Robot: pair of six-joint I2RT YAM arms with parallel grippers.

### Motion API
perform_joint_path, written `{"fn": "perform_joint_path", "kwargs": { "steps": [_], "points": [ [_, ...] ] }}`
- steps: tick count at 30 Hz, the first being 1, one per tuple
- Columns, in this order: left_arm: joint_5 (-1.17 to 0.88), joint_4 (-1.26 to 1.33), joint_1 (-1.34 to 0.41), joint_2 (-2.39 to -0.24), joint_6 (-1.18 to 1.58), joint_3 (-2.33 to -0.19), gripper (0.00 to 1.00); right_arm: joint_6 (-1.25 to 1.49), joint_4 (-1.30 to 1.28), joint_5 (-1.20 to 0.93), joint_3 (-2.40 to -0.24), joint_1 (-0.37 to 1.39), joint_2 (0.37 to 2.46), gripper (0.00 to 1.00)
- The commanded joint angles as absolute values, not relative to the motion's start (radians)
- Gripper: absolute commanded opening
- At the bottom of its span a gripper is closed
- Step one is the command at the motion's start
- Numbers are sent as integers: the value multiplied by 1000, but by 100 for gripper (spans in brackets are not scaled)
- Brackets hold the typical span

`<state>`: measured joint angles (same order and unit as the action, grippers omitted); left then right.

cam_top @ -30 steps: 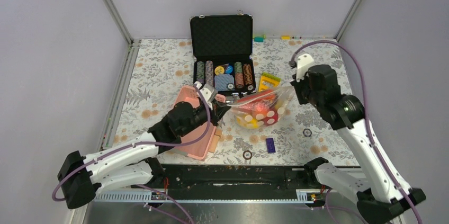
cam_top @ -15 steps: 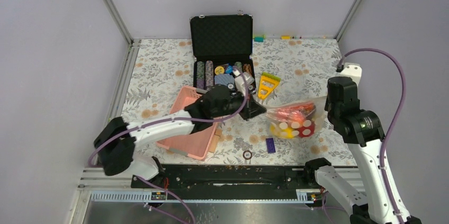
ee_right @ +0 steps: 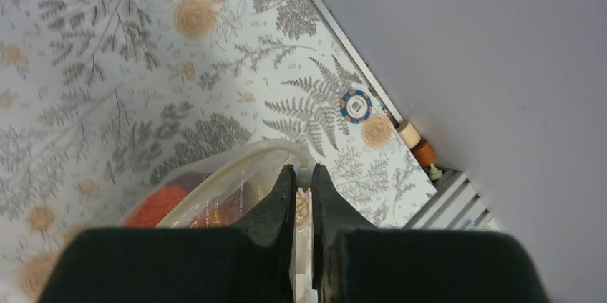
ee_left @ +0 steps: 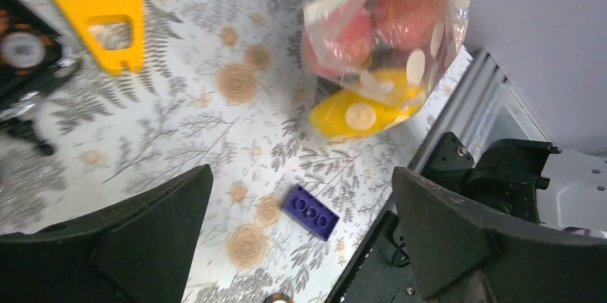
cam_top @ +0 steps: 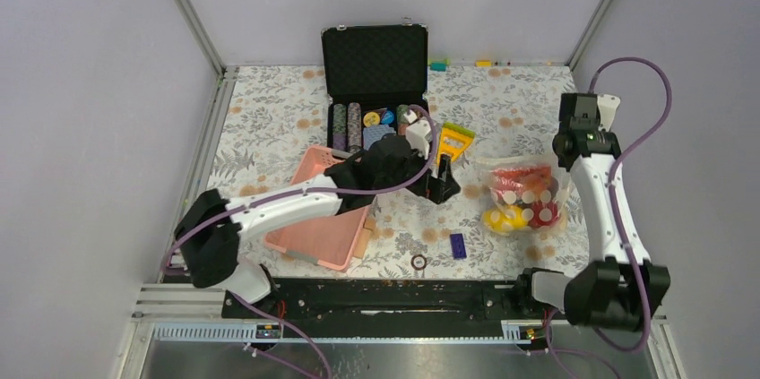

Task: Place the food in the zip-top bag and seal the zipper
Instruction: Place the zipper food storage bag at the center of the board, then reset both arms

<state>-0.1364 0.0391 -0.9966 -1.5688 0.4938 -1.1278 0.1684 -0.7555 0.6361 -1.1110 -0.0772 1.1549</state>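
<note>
The zip-top bag [cam_top: 524, 195], clear with white dots, hangs from my right gripper above the floral table at the right, with red and yellow food [cam_top: 504, 215] inside. My right gripper [cam_top: 563, 164] stands over the bag's right end. In the right wrist view it [ee_right: 303, 174] is shut on the bag's top edge, where the pale zipper strip [ee_right: 236, 165] curves off to the left. My left gripper [cam_top: 445, 184] is open a short way left of the bag and holds nothing. The left wrist view shows its fingers [ee_left: 157, 231] wide apart above the table, with the bag [ee_left: 390, 31] further off.
An open black case of poker chips [cam_top: 376, 83] stands at the back. A pink basket [cam_top: 318, 218] sits under the left arm. A yellow plastic piece [cam_top: 454, 142], a purple brick [cam_top: 458, 245] and a loose chip [cam_top: 418, 262] lie nearby. The right wall [cam_top: 681, 128] is close to the bag.
My right gripper has carried the bag rightward toward the wall. The left arm followed to the right, then its gripper opened and now stands apart from the bag.
</note>
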Motion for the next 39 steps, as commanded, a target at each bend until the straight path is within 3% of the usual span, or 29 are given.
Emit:
{"fn": "perform_joint_path", "kwargs": {
  "steps": [1, 4, 6, 9, 11, 12, 13, 18, 32, 39],
  "points": [
    [86, -41, -994, -1379, 445, -1099, 99, 226, -647, 611, -1234, -139, 1305, 7],
    [278, -120, -993, -1250, 450, -1039, 99, 238, -630, 596, -1292, -164, 1406, 9],
    [430, -172, -994, -1177, 472, -999, 99, 242, -625, 563, -1330, -176, 1460, 17],
    [658, -269, -989, -1090, 516, -958, 99, 251, -656, 530, -1386, -178, 1515, 61],
    [741, -323, -981, -1047, 549, -944, 99, 261, -674, 533, -1407, -179, 1513, 75],
    [771, -344, -979, -1027, 559, -938, 99, 263, -676, 533, -1407, -179, 1502, 92],
    [796, -356, -976, -1013, 560, -931, 99, 265, -675, 533, -1403, -179, 1485, 99],
    [912, -456, -954, -960, 620, -921, 99, 296, -702, 543, -1348, -179, 1354, 100],
    [932, -727, -861, -773, 873, -905, 99, 453, -709, 385, -977, -179, 819, 100],
    [939, -834, -852, -717, 910, -916, 99, 450, -582, 339, -829, -178, 619, 100]
  ]
}}
